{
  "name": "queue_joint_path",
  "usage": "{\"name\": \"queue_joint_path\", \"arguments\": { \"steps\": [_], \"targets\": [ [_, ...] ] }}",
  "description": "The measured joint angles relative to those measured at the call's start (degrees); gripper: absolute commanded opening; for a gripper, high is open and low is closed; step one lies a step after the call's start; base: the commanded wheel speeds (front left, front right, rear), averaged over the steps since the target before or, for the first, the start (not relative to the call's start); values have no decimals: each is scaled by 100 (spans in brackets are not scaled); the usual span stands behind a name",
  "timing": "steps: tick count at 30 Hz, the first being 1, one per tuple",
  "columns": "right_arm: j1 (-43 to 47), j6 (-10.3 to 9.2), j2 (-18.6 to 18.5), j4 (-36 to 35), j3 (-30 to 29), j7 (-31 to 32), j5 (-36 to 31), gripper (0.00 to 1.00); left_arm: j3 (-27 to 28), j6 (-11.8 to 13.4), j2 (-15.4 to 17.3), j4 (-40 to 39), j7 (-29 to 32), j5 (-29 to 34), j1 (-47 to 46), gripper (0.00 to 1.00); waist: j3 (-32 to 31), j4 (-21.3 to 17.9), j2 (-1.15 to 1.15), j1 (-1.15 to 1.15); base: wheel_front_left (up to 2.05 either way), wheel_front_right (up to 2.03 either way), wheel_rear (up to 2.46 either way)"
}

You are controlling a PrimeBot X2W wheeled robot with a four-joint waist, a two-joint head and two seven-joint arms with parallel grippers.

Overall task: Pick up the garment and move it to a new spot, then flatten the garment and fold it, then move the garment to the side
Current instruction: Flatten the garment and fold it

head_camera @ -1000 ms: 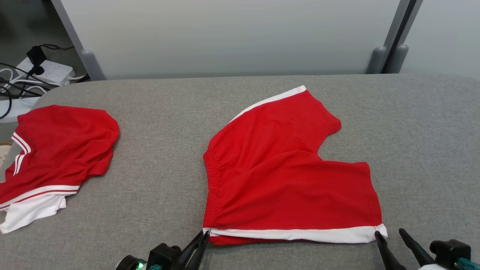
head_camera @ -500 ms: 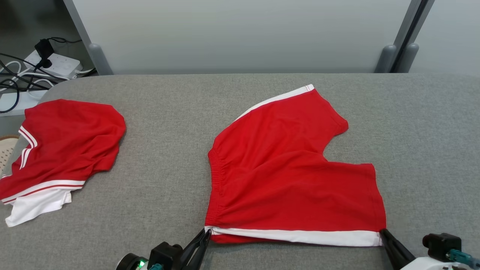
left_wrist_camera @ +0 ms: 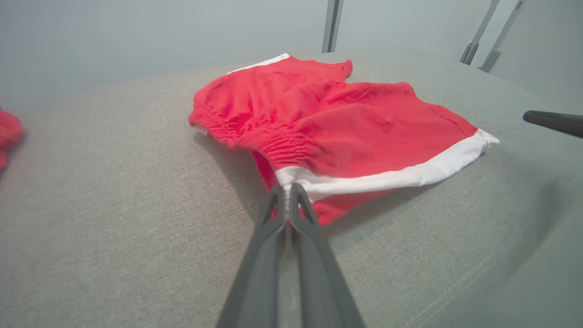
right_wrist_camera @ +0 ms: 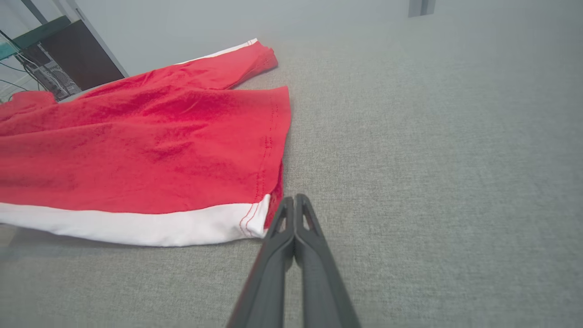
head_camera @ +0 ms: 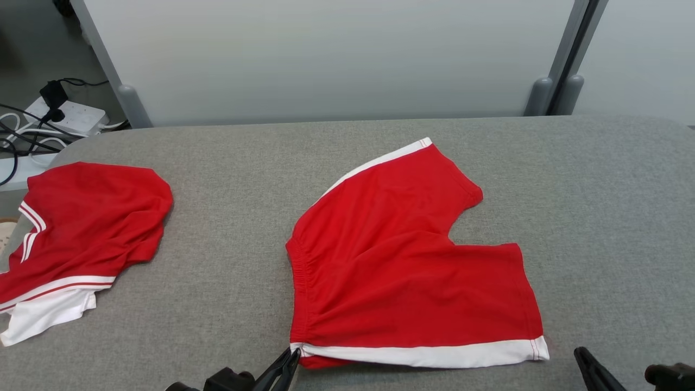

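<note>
**Left claw grips one corner of the shorts, right claw is shut on nothing**

The red shorts (head_camera: 402,260) lie spread on the grey padded table (head_camera: 228,163), directly ahead of both claws. Their white band (head_camera: 423,355) runs along the edge nearest to the claws.

The left claw (head_camera: 290,358) is clenched on the corner where this band meets the gathered elastic waist. In the left wrist view a small piece of white cloth is pinched between its two dark fingers. The cloth just beyond the tips is raised a little, and a shadow lies under it. From this claw the shorts extend forward and to its right.

The right claw (right_wrist_camera: 294,200) has its fingers pressed together, and there is nothing between them. Its tips are just beside the other end of the white band, on the right of that corner. In the head view a narrow strip of bare table separates the tips from the cloth.

One leg of the shorts points away from the claws toward the far edge of the table. The notch between the two legs opens to the right.

A second red garment (head_camera: 92,217) with white stripes lies crumpled well to the left of the left claw, at the table's left edge. Beyond it, a white power strip (head_camera: 70,111) with black cables is on the floor.
</note>
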Motion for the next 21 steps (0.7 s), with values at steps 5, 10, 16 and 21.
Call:
{"name": "queue_joint_path", "arguments": {
  "steps": [5,10,16,21],
  "targets": [
    [25,0,33,-30,212,0,75,100,1,58,70,-290,133,-18,63,0,-9,-9,0,0,0,0,0],
    [-151,0,121,231,432,0,123,100,-21,105,74,-363,210,-36,114,0,21,16,0,0,0,0,0],
    [-574,0,252,783,756,0,369,100,-71,105,68,-381,233,-35,108,0,46,153,0,0,0,0,0],
    [-783,0,302,1139,909,0,626,40,-132,105,56,-389,232,-35,97,0,48,246,0,0,0,0,0]
  ]
}}
